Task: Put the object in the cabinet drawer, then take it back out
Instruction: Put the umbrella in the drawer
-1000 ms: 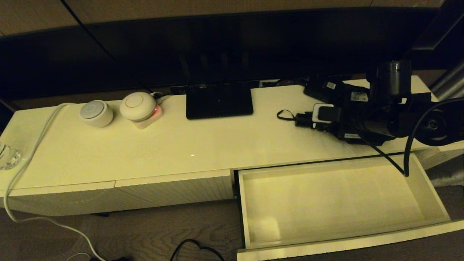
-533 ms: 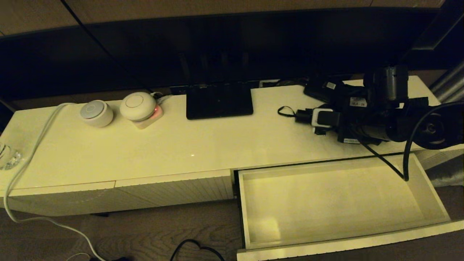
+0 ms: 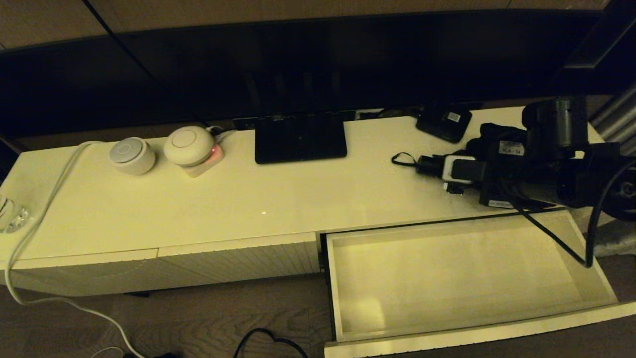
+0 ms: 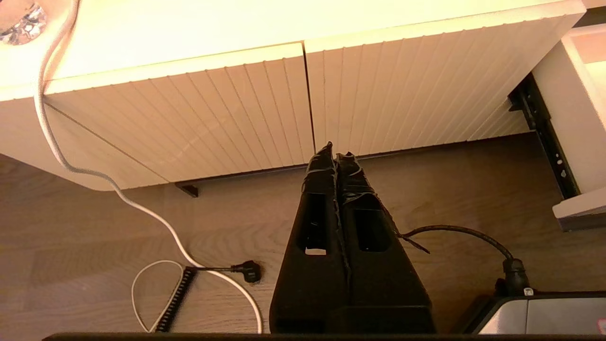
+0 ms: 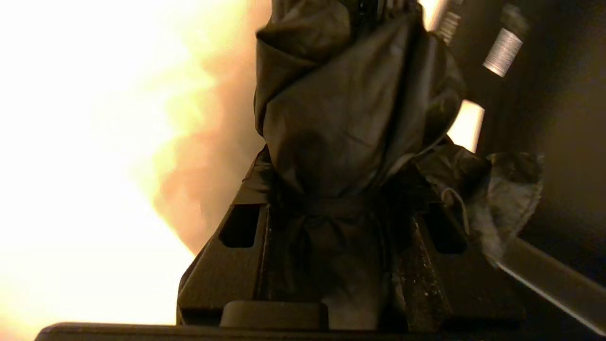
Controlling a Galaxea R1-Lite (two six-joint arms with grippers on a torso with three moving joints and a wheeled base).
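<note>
Right gripper fingers pinching crumpled black umbrella fabric — smooth drawer open

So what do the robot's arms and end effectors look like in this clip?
The right arm is black and chunky, with cylindrical joints, small white labels, a white block near its wrist and a thin black cable looping off it. Both the left end effector and the right end effector have long matte black tapered fingers with slot-shaped cutouts.
</note>
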